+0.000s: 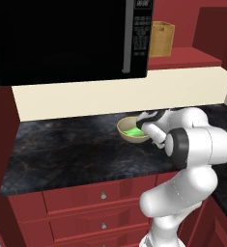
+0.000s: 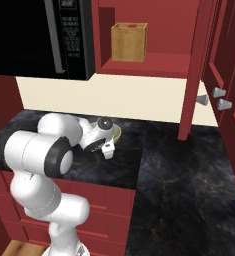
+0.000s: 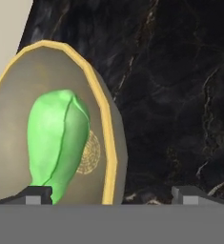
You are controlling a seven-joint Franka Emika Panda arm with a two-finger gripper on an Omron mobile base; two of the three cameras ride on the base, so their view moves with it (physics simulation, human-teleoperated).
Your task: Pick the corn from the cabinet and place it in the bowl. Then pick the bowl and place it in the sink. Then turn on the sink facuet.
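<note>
With the corn (image 3: 61, 143) lying in the bowl (image 3: 106, 143) at the hand view's left, the wide, empty fingers (image 3: 39, 195) should straddle its near rim and close squarely before lifting from the countertop (image 3: 170, 95).

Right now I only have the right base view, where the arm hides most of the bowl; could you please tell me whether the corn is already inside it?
Observer: Yes. In the hand view the corn lies inside the bowl, on its floor.
Operator: Thank you. Is the gripper holding anything?
Observer: No. The gripper is open and holds nothing. One fingertip is on the corn's side of the bowl's rim, and the other is over the black countertop.
</note>
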